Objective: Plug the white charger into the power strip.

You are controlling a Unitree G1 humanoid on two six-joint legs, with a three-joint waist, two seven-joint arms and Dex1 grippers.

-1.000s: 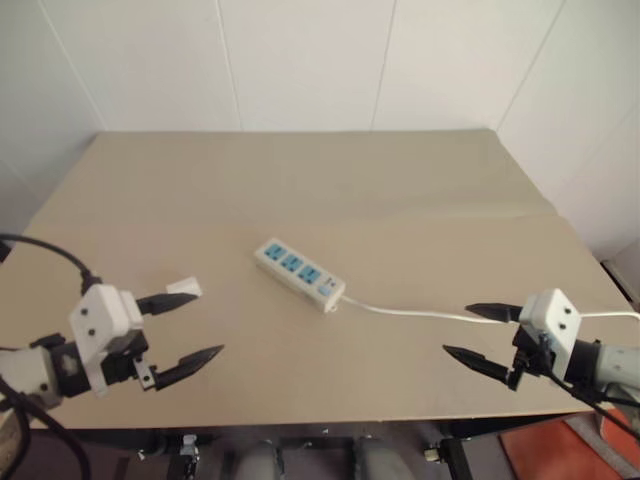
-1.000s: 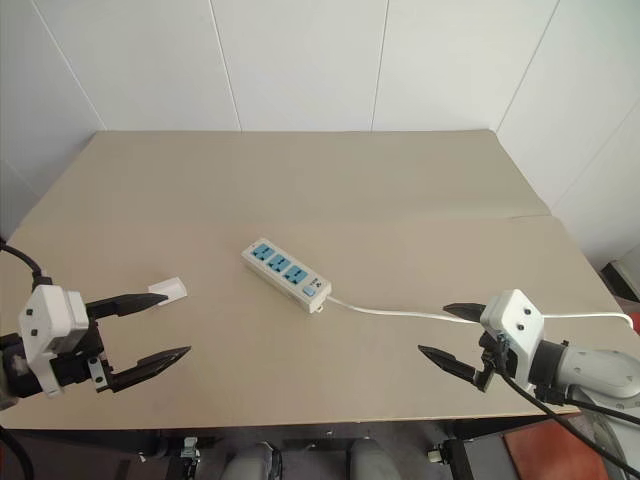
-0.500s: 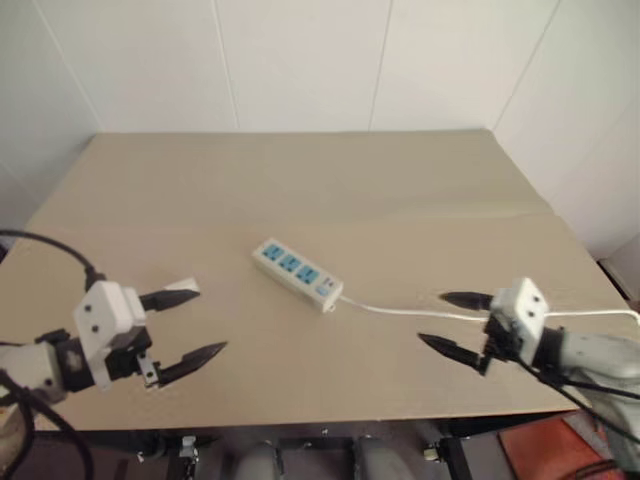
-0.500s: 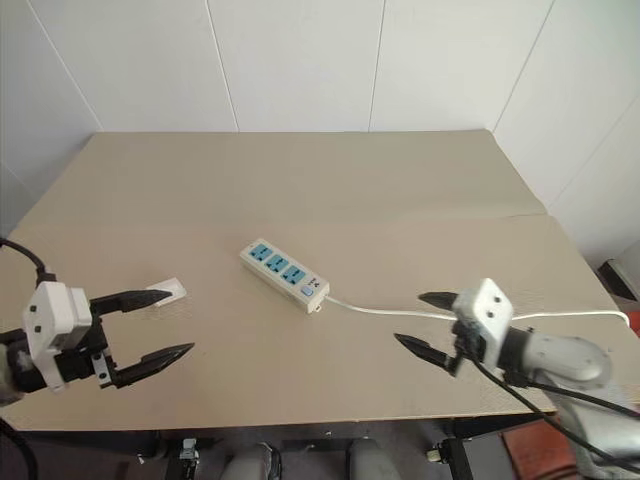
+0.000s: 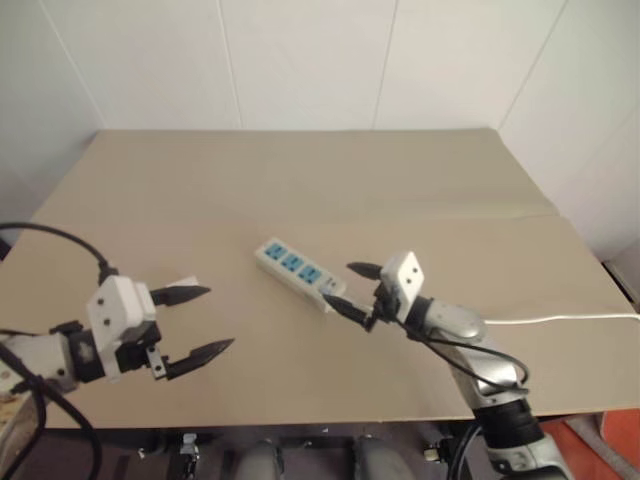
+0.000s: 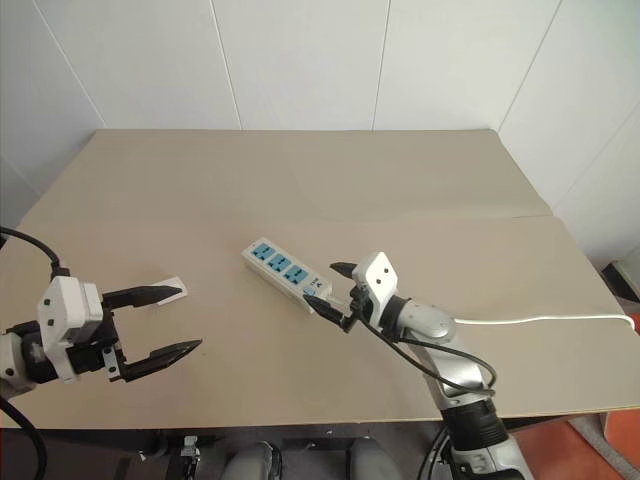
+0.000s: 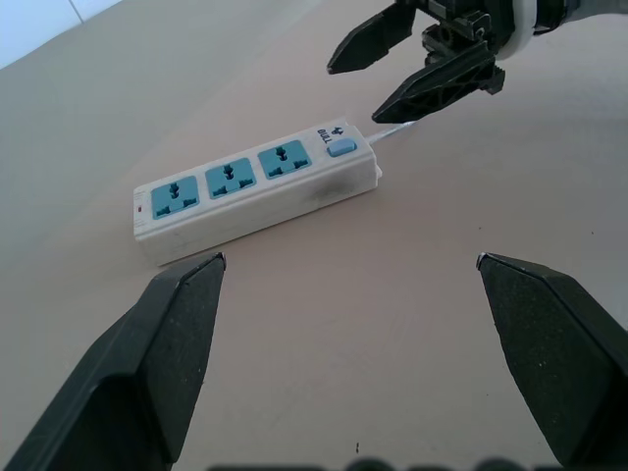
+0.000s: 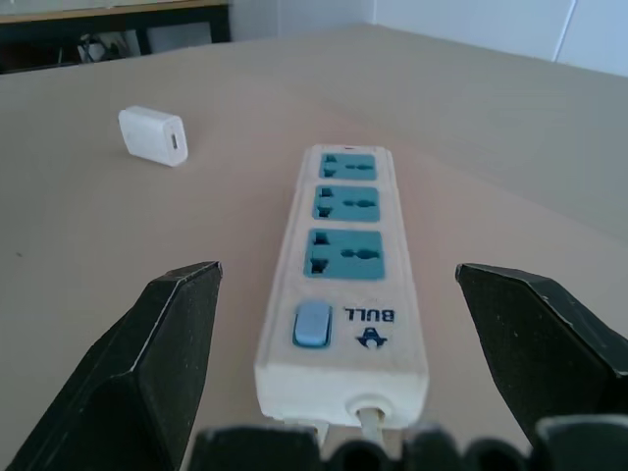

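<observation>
Right wrist view: strip (image 8: 343, 270) lying flat between open fingers (image 8: 147, 383) of right gripper (image 6: 329, 290), switch end nearest. Left gripper (image 6: 158, 322) open too. Charger (image 8: 153, 135) loose on table (image 5: 300, 180), just past left upper fingertip.

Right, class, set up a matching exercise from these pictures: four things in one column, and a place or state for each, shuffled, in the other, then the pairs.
1. white charger
2. power strip
3. left gripper
4. right gripper

a. open, at the strip's switch end
b. lying mid-table, nothing plugged in
c. open, beside the charger
d. lying loose on the table, held by nothing

Pairs: 1-d, 2-b, 3-c, 4-a
</observation>
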